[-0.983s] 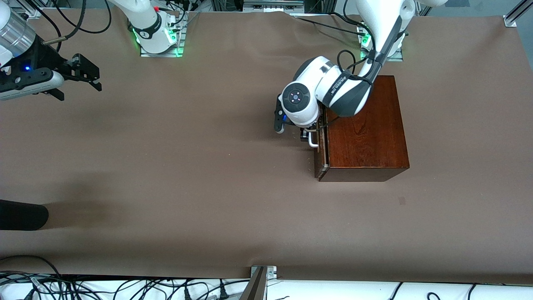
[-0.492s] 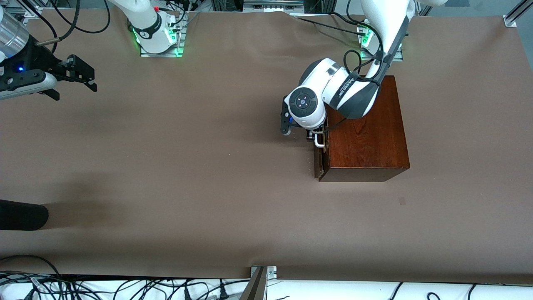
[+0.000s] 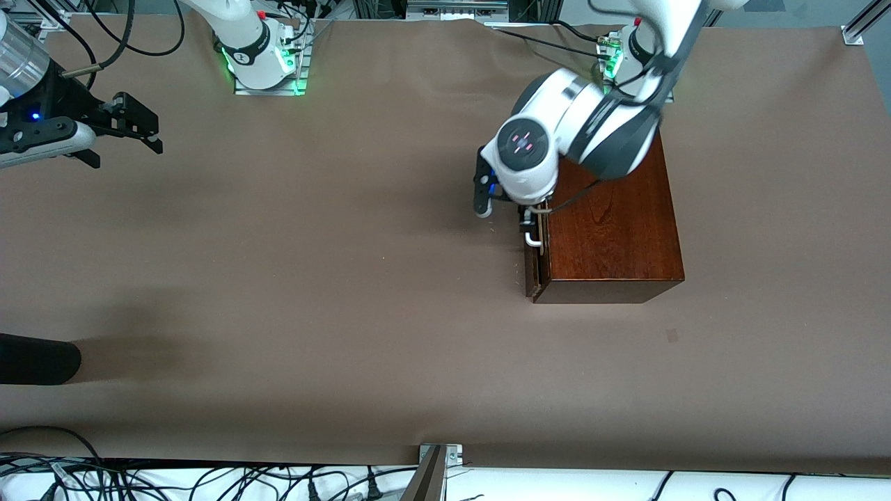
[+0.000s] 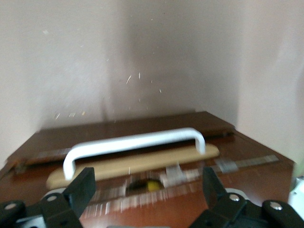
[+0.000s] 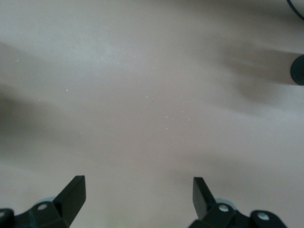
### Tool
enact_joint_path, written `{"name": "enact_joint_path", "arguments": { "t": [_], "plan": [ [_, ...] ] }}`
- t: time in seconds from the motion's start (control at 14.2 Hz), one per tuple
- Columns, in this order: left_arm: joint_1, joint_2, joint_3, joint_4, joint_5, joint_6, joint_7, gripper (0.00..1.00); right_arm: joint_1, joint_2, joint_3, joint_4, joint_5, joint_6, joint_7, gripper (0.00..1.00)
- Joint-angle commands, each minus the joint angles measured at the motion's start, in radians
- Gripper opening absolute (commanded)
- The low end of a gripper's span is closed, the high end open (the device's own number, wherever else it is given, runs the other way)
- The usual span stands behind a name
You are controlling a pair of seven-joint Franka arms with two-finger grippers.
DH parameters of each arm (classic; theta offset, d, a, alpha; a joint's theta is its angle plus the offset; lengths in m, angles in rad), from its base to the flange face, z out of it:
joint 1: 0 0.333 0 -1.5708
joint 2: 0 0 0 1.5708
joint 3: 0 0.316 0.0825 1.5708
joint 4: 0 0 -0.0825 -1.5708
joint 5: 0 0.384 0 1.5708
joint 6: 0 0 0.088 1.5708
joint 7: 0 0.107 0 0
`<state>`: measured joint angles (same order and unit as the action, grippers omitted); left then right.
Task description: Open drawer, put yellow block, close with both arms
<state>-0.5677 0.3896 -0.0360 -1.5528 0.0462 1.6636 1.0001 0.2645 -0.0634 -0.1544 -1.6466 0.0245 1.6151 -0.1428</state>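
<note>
Drawer [image 3: 530, 261] now nearly shut in the wooden box [image 3: 609, 223] (pushed in since a second ago), left gripper [image 4: 148, 192] spread at its white handle [image 4: 135, 145], right gripper [image 5: 135, 197] spread, waiting.

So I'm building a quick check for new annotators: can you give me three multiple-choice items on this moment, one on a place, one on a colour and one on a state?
1. Where is the left gripper?
A. Over bare table at the right arm's end
B. At the handle of the drawer
C. On the table's edge nearest the front camera

2. What colour is the handle?
A. White
B. Black
C. Yellow

3. What state is the right gripper in?
A. Shut on a block
B. Shut on nothing
C. Open, holding nothing

Answers: 1 B, the left wrist view shows the handle just ahead of its spread fingers. 2 A, the bar is plainly white. 3 C, its fingers stand apart over bare table.
</note>
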Motion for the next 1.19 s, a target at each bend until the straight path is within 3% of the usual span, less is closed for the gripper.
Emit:
{"name": "enact_joint_path", "arguments": {
  "t": [0.0,0.14,0.35,0.56,0.84,1.12],
  "plan": [
    [0.066,-0.057,-0.001,0.092,0.027,-0.111,0.014,1.0,-0.002,-0.004,-0.002,0.013,-0.009,-0.026,0.011,1.0],
    [0.124,-0.054,0.001,0.176,0.032,-0.185,0.015,1.0,-0.002,-0.007,-0.007,0.014,-0.008,-0.034,0.011,1.0],
    [0.207,-0.048,0.014,0.252,0.13,-0.182,0.011,1.0,-0.002,-0.01,-0.007,0.013,-0.008,-0.037,0.012,1.0],
    [0.284,-0.029,0.033,0.313,0.124,-0.194,0.011,1.0,-0.002,-0.012,-0.007,0.011,-0.008,-0.035,0.006,1.0],
    [0.409,-0.055,0.036,0.289,0.061,-0.185,-0.121,1.0,-0.002,-0.012,-0.01,0.011,-0.011,-0.035,0.003,1.0],
    [0.451,-0.162,0.039,0.139,0.06,-0.124,-0.366,1.0,-0.001,-0.012,-0.02,0.01,-0.011,-0.035,0.002,1.0]
  ]
}}
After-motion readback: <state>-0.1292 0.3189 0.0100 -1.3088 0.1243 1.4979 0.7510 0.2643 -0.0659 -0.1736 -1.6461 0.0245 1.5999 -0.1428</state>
